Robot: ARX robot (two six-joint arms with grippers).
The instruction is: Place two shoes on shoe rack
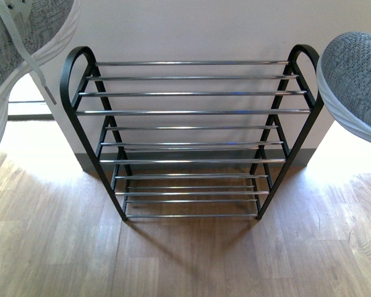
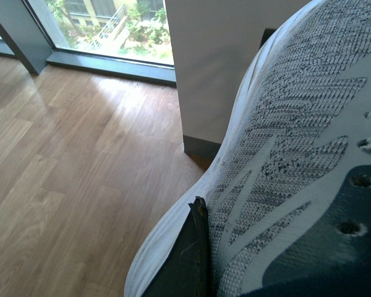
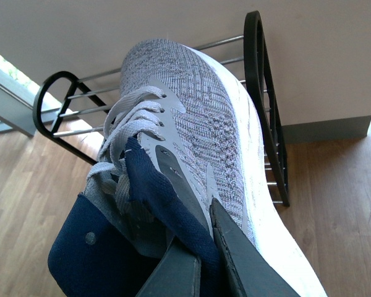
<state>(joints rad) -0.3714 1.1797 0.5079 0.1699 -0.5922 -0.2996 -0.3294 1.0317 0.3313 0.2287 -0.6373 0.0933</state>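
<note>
The shoe rack (image 1: 191, 112), black-framed with chrome rods, stands against the white wall with nothing on its tiers. One grey knit sneaker (image 1: 21, 43) hangs at the upper left of the front view, laces dangling. In the left wrist view this sneaker (image 2: 284, 154) fills the right of the frame, and my left gripper (image 2: 201, 260) is shut on its side, one dark finger showing. A second grey knit sneaker (image 1: 355, 77) hangs at the upper right, beside the rack's right bar. My right gripper (image 3: 204, 253) is shut on that sneaker's (image 3: 191, 124) navy collar, toe pointing at the rack (image 3: 260, 93).
Wood-plank floor (image 1: 185, 260) lies in front of the rack. A floor-length window with a grey frame (image 2: 105, 62) sits left of the white wall (image 1: 191, 28). A grey skirting board (image 3: 328, 130) runs along the wall's foot.
</note>
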